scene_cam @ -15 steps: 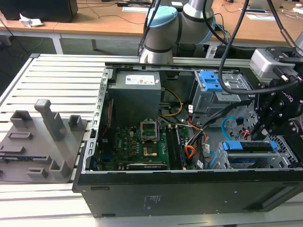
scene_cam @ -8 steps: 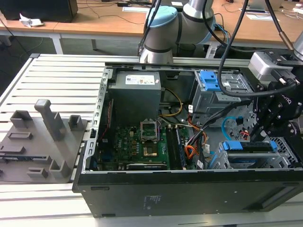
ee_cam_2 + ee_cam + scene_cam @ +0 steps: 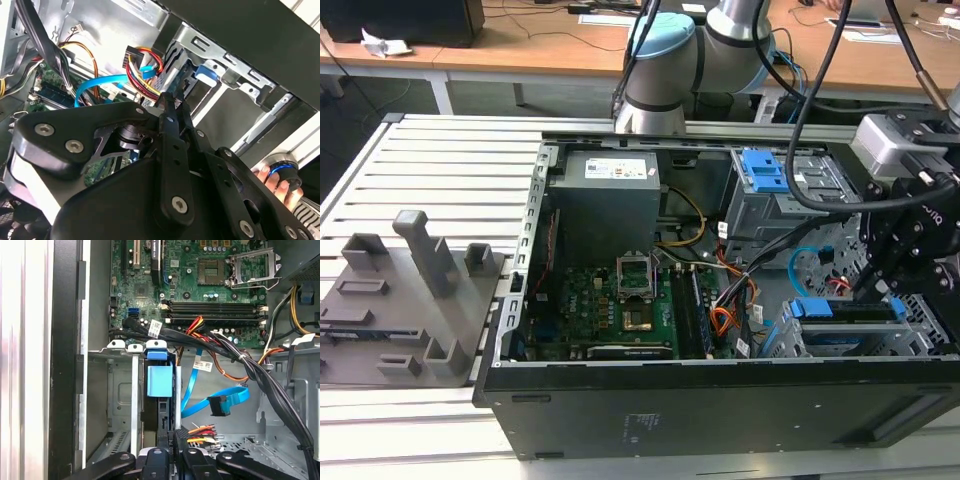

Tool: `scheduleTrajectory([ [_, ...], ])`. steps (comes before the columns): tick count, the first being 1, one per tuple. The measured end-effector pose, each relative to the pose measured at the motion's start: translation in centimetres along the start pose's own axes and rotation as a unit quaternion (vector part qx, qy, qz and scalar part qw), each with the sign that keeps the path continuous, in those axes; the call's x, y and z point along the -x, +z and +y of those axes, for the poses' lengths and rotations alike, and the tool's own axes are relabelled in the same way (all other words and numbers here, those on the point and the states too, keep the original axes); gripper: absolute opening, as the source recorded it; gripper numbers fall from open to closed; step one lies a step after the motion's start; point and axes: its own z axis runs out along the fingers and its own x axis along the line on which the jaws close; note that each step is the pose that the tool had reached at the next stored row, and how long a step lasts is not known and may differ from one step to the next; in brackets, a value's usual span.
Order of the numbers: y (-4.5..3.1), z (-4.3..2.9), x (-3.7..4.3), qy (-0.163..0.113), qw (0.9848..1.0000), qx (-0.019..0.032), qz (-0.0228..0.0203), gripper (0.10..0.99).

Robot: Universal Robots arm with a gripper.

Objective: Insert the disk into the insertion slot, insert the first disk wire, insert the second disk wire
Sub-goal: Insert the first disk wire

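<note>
First wrist view: gripper (image 3: 174, 442) at the insertion slot (image 3: 117, 390).
It clamps the black plug (image 3: 179, 434) of the red-and-yellow first disk wire (image 3: 202, 431), at the end of the seated disk (image 3: 160, 382); the second disk wire (image 3: 220, 401) loops loose nearby.

1. This is a robotics lab or engineering workshop, not a home or a shop.
2. An industrial robot arm (image 3: 660, 60) with blue joint caps stands at the far edge of a slotted aluminium table (image 3: 440, 170).
3. On that table lies an opened desktop computer case (image 3: 720, 410), with its motherboard (image 3: 620, 310) and wiring bare.
4. To the exterior view's left of the case lies a grey plate of moulded holder blocks (image 3: 410, 300).
5. Farther back run wooden desks (image 3: 520, 45) strewn with cables (image 3: 535, 20) and equipment.
</note>
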Motion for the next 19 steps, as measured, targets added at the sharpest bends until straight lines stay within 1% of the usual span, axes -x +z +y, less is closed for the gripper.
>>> scheduleTrajectory([
  [2, 0.03, -0.11, -0.2, 0.0, 1.0, 0.0, -0.0002, 0.173],
  [5, 0.05, -0.28, -0.21, 0.0, 1.0, 0.0001, -0.0012, 0.173],
  [9, 0.07, -0.34, -0.2, 0.0, 1.0, 0.0001, -0.0047, 0.173],
  [10, 0.07, -0.35, -0.21, 0.0, 1.0, 0.0001, -0.0063, 0.173],
  [11, 0.11, -0.35, -0.2, 0.0, 1.0, 0.0001, -0.0088, 0.173],
  [13, 0.16, -0.36, -0.19, -0.001, 0.9999, 0.0001, -0.0108, 0.173],
  [16, 0.29, -0.36, -0.25, -0.001, 0.9999, 0.0001, -0.0113, 0.173],
  [19, 0.31, -0.36, -0.3, 0.0, 0.9999, 0.0001, -0.0109, 0.173],
])
